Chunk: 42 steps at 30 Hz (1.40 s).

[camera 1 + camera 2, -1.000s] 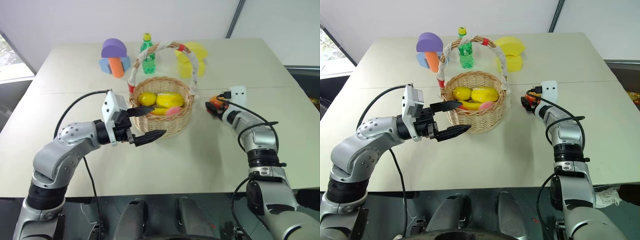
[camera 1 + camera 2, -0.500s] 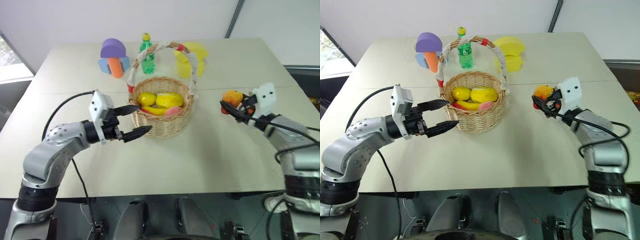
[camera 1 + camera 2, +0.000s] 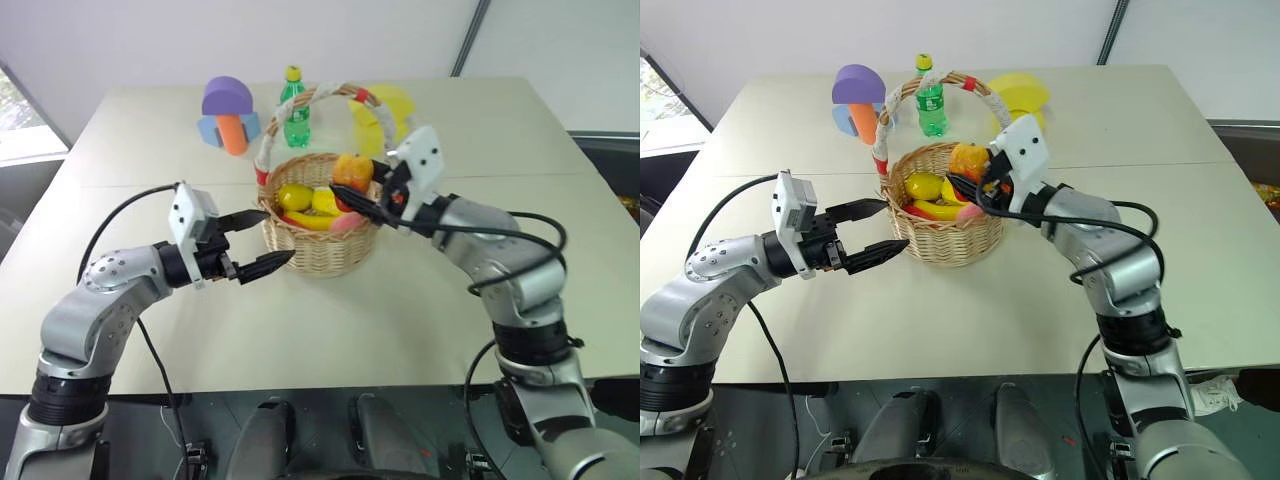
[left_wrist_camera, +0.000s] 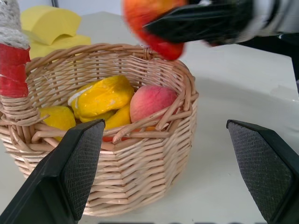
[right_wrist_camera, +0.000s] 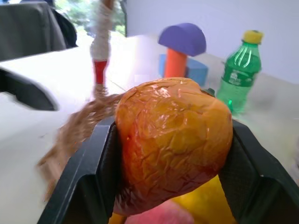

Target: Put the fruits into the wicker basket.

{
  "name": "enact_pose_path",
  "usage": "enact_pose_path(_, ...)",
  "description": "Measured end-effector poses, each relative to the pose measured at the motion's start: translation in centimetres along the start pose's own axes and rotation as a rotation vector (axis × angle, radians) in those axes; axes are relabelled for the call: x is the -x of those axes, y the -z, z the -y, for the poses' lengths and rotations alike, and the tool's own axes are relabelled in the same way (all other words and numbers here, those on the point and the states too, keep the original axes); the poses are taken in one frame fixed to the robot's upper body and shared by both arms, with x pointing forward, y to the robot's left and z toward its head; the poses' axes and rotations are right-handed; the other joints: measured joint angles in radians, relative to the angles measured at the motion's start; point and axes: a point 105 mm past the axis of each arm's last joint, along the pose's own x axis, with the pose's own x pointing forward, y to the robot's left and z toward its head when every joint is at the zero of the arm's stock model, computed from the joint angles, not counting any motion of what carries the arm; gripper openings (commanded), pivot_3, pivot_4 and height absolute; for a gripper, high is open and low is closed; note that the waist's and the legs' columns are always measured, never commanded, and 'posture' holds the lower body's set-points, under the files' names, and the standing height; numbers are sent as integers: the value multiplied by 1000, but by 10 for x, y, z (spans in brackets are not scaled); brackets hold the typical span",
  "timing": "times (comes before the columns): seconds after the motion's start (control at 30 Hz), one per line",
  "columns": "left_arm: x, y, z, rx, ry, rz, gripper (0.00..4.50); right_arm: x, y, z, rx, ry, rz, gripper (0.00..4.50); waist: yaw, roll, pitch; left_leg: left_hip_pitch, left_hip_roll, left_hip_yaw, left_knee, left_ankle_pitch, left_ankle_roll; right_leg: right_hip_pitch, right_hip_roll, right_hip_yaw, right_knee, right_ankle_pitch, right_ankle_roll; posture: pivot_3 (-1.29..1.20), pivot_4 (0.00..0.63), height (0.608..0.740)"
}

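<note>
My right gripper (image 5: 172, 130) clamps wrinkled orange-red fruit (image 3: 350, 170) over tan wicker basket (image 3: 320, 252), ready for drop; my left gripper (image 3: 276, 236), spread and empty, parked beside basket, out of way.

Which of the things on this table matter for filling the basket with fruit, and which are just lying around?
For the job: wicker basket; red-orange fruit in the right hand; fruits already in the basket.
Lying about: green bottle; purple, orange and blue blocks; yellow blocks.

One wicker basket (image 3: 940, 248), six fruits (image 3: 968, 160), one green bottle (image 3: 931, 106), two yellow blocks (image 3: 1024, 94), two claws (image 3: 895, 224)
</note>
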Motion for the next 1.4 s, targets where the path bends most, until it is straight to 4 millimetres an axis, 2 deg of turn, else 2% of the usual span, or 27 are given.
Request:
enact_pose_path(0.03, 0, 0, 1, 2, -2, 2, 4500, -3, 3, 0, -3, 3, -9, 3346, 2, 0, 0, 0, 0, 0, 0, 0, 0, 0, 0, 0, 0, 0, 0, 0, 150, 740)
enact_pose_path(0.13, -1, -2, 4, 5, -2, 16, 4500, -6, 7, -3, 2, -16, -23, 4453, 0, 0, 0, -2, -1, 0, 0, 0, 0, -1, -1, 0, -1, 0, 0, 0, 150, 740)
enact_pose_path(0.2, -2, -3, 5, 4, -4, 19, 4500, -5, 4, -5, 18, -26, -10, 4453, -2, 0, 0, -2, -2, 0, 0, 0, 0, -1, -1, 0, -1, 0, 0, 0, 150, 740)
enact_pose_path(0.3, -2, -2, 6, 14, -11, 23, 4500, 7, -9, -13, 86, -83, 43, 4453, -2, 0, 0, -2, -2, 0, 0, 0, 1, -2, -1, -1, 0, 0, 0, 0, 150, 740)
enact_pose_path(0.4, -2, 0, 6, 26, -15, 25, 4500, 33, -24, -25, 142, -174, 117, 4453, 1, 0, 0, -1, -2, 0, 0, -1, 1, -1, -1, -1, -1, 0, 0, 0, 150, 740)
enact_pose_path(0.5, -4, -2, 6, 24, -10, 33, 4500, 60, -28, -33, 129, -239, 147, 4453, 1, 0, 0, -1, -2, 0, 0, -1, 1, 1, -1, -1, -2, 0, 0, 0, 150, 740)
enact_pose_path(0.6, -6, -7, 4, 19, -8, 53, 4500, 74, -23, -18, 94, -168, 122, 4453, -3, 0, 0, 1, -2, 0, 0, -1, 1, 2, -1, 0, -1, 0, 0, 0, 150, 740)
enact_pose_path(0.7, -9, -9, 2, 25, -3, 69, 4500, 71, -16, 7, 60, -37, 104, 4453, -9, 0, 0, 3, 0, 1, 0, 0, 1, 2, 0, 0, 0, 0, 0, 0, 150, 740)
enact_pose_path(0.83, -15, -12, 0, 23, 13, 90, 4500, 45, 11, 49, -64, 192, 58, 4453, -8, 0, 0, 2, 1, 1, 0, 1, -1, 1, 2, 0, 1, 0, -1, 0, 150, 740)
enact_pose_path(0.93, -15, -12, 0, 22, 10, 88, 4500, 30, 23, 54, -115, 223, 59, 4453, -6, 0, 0, 1, 1, 1, 0, 0, -1, -1, 2, 0, 1, 0, -1, 0, 150, 740)
enact_pose_path(1.03, -14, -11, 0, 21, 7, 87, 4500, 20, 26, 55, -131, 223, 69, 3147, -6, 0, 0, 0, 1, 2, 0, 0, 0, -1, 1, 0, 0, 0, -1, 0, 150, 740)
enact_pose_path(1.17, -13, -9, 3, 22, -2, 83, 4500, 18, 27, 56, -146, 223, 84, 1014, -2, 0, 0, 0, 0, 2, 0, 0, 0, -1, 1, 0, 0, 0, -1, 0, 150, 740)
enact_pose_path(1.23, -13, -9, 3, 20, -4, 84, 4500, 19, 26, 57, -146, 224, 86, 85, -2, 0, 0, 0, 0, 2, 0, 0, 0, -1, 1, 0, 0, 0, -1, 0, 150, 740)
enact_pose_path(1.4, -13, -10, 6, 14, -1, 86, 4500, 28, 21, 62, -143, 251, 115, 71, -4, 0, 0, 0, 0, 2, 0, 0, 0, -1, 1, 0, 0, 0, -1, 0, 150, 740)
